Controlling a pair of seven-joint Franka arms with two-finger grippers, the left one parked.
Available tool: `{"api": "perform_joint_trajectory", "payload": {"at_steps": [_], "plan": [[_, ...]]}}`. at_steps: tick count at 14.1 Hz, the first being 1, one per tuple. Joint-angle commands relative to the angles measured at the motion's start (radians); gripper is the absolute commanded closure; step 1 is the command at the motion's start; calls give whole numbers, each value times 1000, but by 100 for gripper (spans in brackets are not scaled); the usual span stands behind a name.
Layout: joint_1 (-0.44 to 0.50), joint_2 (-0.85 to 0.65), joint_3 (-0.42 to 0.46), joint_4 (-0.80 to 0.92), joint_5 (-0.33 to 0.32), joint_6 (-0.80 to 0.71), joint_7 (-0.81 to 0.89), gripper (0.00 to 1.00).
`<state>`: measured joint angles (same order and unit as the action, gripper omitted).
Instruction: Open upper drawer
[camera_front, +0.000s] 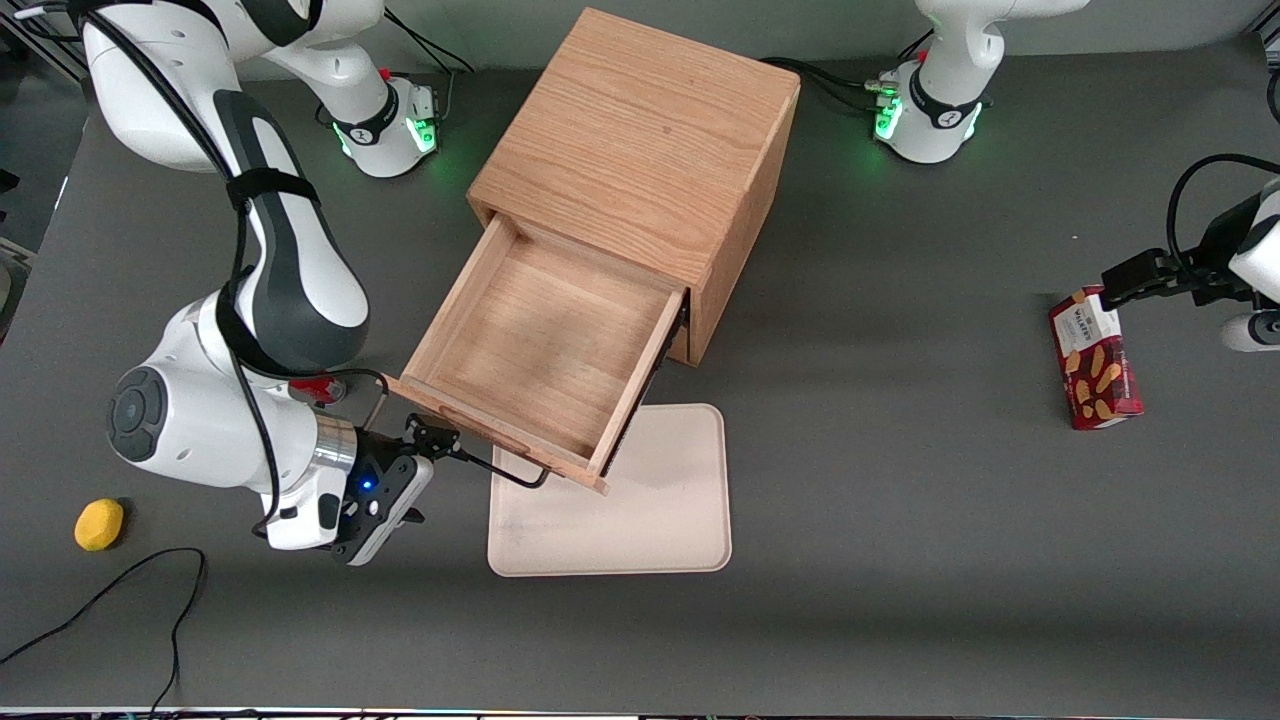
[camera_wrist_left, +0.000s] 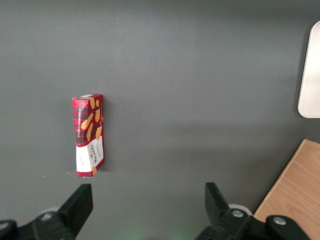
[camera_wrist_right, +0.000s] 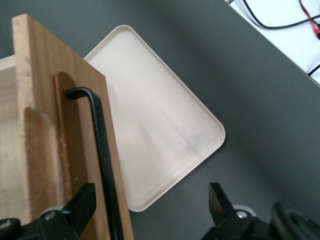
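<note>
1. The upper drawer (camera_front: 540, 345) is pulled a long way out of the wooden cabinet (camera_front: 640, 150). We can see right down to its bare wood bottom, and nothing is in it. To me the opening job looks just about done.

2. The gripper (camera_front: 440, 445) sits at the front of the upper drawer, by the end of the thin black handle (camera_wrist_right: 102, 155) that is toward the working arm's end of the table. In the right wrist view its two fingers are spread wide apart. The handle runs just inside one finger, and nothing is pinched between them. The gripper holds nothing.

3. What could go wrong? The upper drawer hangs far out of the cabinet. One more tug could pull it off its rails and tip it down onto the cream tray (camera_front: 640, 500) lying under its front edge.

4. If the arm swings away sideways, the finger next to the handle could hook the bar. That could yank the upper drawer crooked or shift the whole cabinet.

5. The cabinet stands on a flat dark grey table (camera_front: 900, 450). Nearer the front camera than the cabinet lies the cream tray.

6. Far from the cabinet, toward the parked arm's end, lies a red cookie box (camera_front: 1095, 360). Toward the working arm's end sits a small yellow thing (camera_front: 99, 524), with a black cable (camera_front: 120, 585) near it.
</note>
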<state>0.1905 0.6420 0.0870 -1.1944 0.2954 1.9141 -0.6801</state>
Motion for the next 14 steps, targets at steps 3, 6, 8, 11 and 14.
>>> {"api": "perform_joint_trajectory", "payload": {"at_steps": [3,6,8,11,14], "plan": [[-28,-77,-50,-1,4,-119,109,0],[-23,-134,-134,-8,4,-248,183,0],[-14,-200,-193,-68,-4,-276,214,0],[-16,-332,-205,-206,-114,-276,296,0],[-20,-432,-225,-316,-194,-276,428,0]]}}
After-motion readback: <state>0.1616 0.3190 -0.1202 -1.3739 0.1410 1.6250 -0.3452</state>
